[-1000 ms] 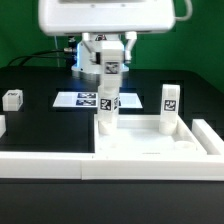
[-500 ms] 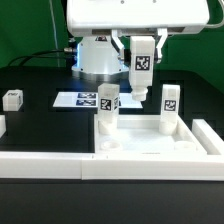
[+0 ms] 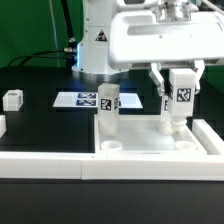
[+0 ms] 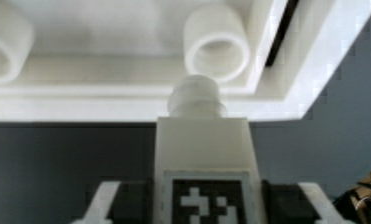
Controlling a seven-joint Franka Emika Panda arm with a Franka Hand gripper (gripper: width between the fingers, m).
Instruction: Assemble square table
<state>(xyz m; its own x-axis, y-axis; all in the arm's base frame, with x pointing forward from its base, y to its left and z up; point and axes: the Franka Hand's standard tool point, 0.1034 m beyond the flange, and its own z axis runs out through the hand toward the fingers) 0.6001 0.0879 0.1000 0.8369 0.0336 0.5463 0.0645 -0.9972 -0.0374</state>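
The square table's white tabletop lies tray-like at the front, and in the wrist view its rim and two round sockets show. One tagged white leg stands upright on its left rear corner. My gripper is shut on another tagged leg, held upright over the tabletop's right front part. In the wrist view that leg sits between my gripper's fingers, its round tip toward the tabletop's edge. What stands behind the held leg is hidden.
A small white block leg lies on the black table at the exterior view's left. The marker board lies flat behind the tabletop. A long low white wall strip runs along the front.
My gripper has carried the held leg from above the middle rear to the exterior view's right and lower, down over the tabletop's right front part. The standing leg has not moved.
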